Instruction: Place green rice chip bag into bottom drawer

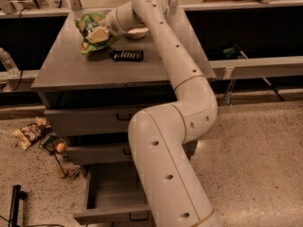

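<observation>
Cream gripper [106, 30] at bright green rice chip bag [88, 26]; black bar [127, 56]; plain grey bottom drawer [112, 190].
</observation>
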Available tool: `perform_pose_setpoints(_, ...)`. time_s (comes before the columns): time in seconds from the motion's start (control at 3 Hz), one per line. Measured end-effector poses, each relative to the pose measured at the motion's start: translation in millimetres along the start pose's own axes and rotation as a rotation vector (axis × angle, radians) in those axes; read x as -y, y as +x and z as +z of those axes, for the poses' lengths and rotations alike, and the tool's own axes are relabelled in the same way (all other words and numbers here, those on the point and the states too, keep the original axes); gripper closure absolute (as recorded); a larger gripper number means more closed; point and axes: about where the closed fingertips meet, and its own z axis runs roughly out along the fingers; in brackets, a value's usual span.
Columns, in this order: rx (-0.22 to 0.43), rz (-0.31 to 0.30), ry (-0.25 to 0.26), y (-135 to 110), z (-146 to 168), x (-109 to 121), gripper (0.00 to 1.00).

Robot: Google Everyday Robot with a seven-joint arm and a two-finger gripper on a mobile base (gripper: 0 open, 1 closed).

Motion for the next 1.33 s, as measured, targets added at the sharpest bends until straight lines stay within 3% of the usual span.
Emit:
perform_pose_setpoints(0.67, 0.048, -0.038, -0.035, -4, -89, 5, 1.0)
perform_pose_setpoints(1.33, 0.105, 0.016, -0.098, 1, -142, -4, 1.0)
